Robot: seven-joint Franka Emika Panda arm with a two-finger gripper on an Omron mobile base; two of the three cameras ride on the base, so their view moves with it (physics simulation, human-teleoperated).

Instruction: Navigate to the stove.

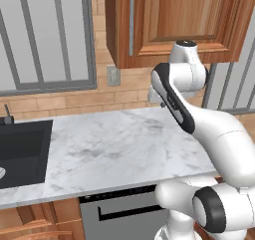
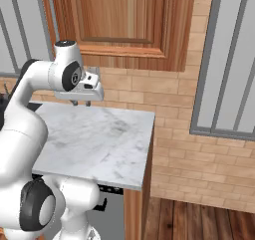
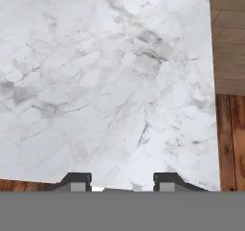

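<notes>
In the left base view, the white jointed arm folds over a white marble countertop with grey veins (image 1: 114, 149), its hand hidden behind the upper links. A black recessed sink basin (image 1: 22, 152) lies well to the left of the hand, at the counter's far end. Under the counter's front edge sits a plain grey dishwasher panel with a black handle (image 1: 117, 214). Above the hand hangs a brown wooden wall cabinet (image 1: 174, 20), and a grey wall outlet plate (image 1: 113, 75) sits on the tan brick wall beside it.

In the right base view, the two-finger claw (image 2: 81, 103) hangs a little above the marble, pointing down, with its short dark fingers (image 2: 74, 103) apart. Right of the claw the counter ends, and beyond it stand the brick wall and a grey-framed barred window (image 2: 226, 60). A brown plank floor (image 2: 199, 219) lies below.

In the hand view, the two dark tips stand wide apart, nothing between them, over bare marble. The stainless steel stove cannot be made out from these three cameras.
</notes>
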